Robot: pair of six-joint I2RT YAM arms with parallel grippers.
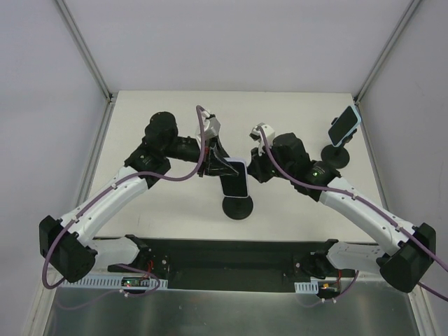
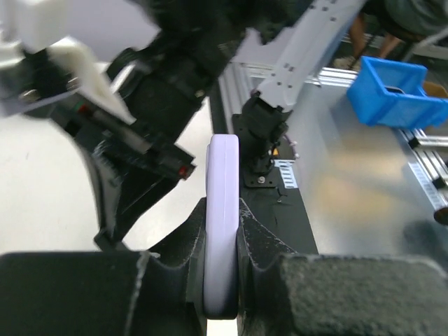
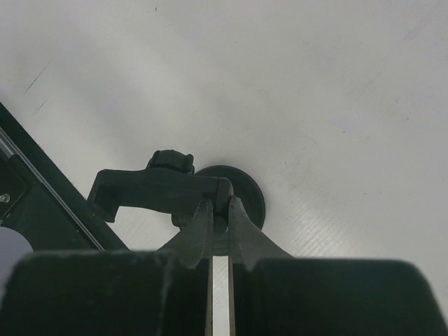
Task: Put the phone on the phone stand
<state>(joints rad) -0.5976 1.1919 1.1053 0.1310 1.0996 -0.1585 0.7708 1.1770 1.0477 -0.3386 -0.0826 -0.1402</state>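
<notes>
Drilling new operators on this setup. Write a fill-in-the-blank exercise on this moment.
1. The phone is pinched edge-on by the ___ gripper.
2. The right gripper is shut on the black phone ___.
3. Its base is ___ in shape.
4. A second phone already sits on another stand, nearer the ___ arm.
Missing words: left; stand; round; right.

blue bin (image 2: 393, 94) beyond metal surface; white table (image 1: 294, 112); black mounting plate (image 1: 231, 255) along near edge.
</notes>
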